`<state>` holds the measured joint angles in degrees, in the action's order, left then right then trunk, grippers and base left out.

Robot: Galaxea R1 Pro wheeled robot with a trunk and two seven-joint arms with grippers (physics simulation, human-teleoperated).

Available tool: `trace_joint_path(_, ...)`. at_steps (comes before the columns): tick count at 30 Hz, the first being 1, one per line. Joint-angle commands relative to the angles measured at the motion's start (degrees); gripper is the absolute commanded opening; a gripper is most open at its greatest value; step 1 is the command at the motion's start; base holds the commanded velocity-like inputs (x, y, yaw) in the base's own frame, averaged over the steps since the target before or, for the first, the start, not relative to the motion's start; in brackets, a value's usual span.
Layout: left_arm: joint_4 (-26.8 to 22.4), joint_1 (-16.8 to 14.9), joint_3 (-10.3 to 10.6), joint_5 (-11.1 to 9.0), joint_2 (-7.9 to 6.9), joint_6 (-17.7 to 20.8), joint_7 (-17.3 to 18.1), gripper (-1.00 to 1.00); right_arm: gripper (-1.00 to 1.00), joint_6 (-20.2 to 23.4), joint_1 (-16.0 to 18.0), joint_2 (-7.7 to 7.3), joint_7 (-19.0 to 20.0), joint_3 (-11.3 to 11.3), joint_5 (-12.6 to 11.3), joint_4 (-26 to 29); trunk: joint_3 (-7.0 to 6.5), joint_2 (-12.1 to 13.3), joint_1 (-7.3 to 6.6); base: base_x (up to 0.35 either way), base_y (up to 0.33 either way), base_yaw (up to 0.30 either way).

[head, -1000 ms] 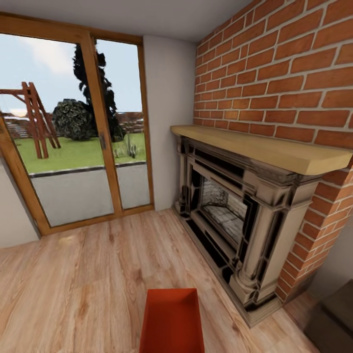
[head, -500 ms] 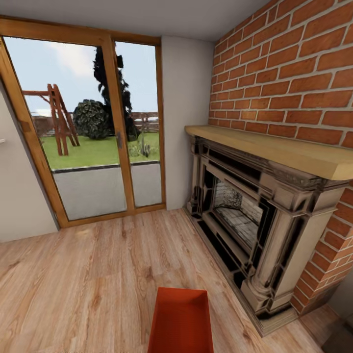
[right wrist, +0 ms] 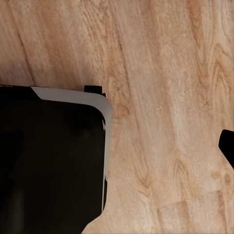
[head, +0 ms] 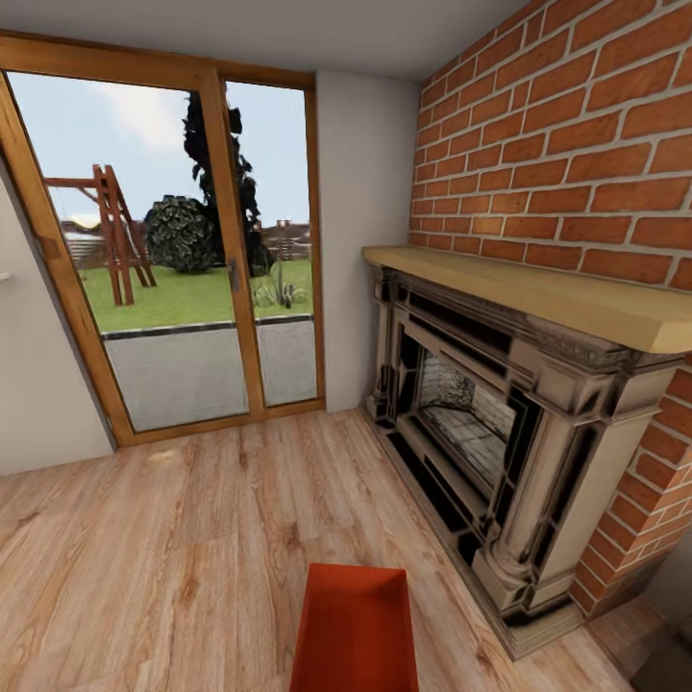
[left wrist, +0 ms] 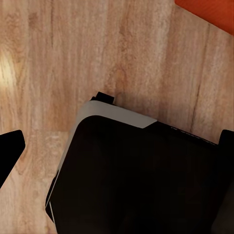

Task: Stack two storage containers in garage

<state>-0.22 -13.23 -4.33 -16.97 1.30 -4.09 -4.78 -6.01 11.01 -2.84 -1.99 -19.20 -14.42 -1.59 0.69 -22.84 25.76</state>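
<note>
The head view looks down over the living room's pale wood-plank floor [head: 173,538], its boards streaked with darker grain and a soft sheen. At the near edge, slightly right of centre, sits one storage container [head: 358,630]: an orange-red rectangular bin with smooth, plain walls and a flat inner bottom, open side up, its near end cut off by the picture's edge. A corner of the same orange-red shows in the left wrist view [left wrist: 207,12] against the planks.

To the right rises a wall of rough red brick [head: 577,144] with pale mortar lines. Against it stands the fireplace [head: 481,423], a beige, moulded surround with column-like sides and a grey stone-lined firebox, topped by a flat, light wood mantel [head: 538,293]. At the far left, wood-framed glass doors [head: 173,250] reach almost to the ceiling; through the panes show grass, a dark bush and a wooden frame structure. A plain white wall strip [head: 360,231] separates doors and brick.

Both wrist views look straight down on the planks and on the robot's base [right wrist: 51,156], a glossy black body with a rounded, light grey rim. Only dark finger tips appear at the picture edges, so I cannot tell how wide either tool stands.
</note>
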Motion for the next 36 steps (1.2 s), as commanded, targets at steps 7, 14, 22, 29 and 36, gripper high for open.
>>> trace_joint_path(7,-0.01,-0.04,-0.43,0.01,0.02,-0.14,-0.05,1.00,1.00,-0.37,0.06,0.02,-0.03,-0.52,-0.34,-0.17,0.07,-0.08,0.03,0.000,0.000,0.000)
trace_joint_path(14,0.02,-0.03,-0.44,0.01,0.02,-0.16,-0.05,1.00,1.00,-0.49,0.06,0.04,-0.03,-0.43,-0.80,-0.17,0.07,-0.08,0.03,0.000,0.000,-0.068)
trace_joint_path(22,0.00,-0.04,-0.43,0.01,0.02,-0.21,-0.05,1.00,1.00,-0.49,0.06,0.02,-0.03,-0.40,-0.95,-0.17,0.07,-0.08,0.03,0.000,0.000,-0.179)
trace_joint_path(29,0.02,-0.05,-0.41,0.01,0.02,-0.19,-0.05,1.00,1.00,-0.49,0.06,0.02,-0.03,-0.40,-0.88,-0.17,0.07,-0.08,0.03,0.000,0.000,-0.018)
trace_joint_path(36,0.04,-0.05,-0.48,-0.09,0.02,-0.14,-0.12,1.00,1.00,-0.49,0.06,0.02,-0.03,-0.40,-0.87,-0.17,0.07,-0.08,0.03,0.000,0.000,-0.001)
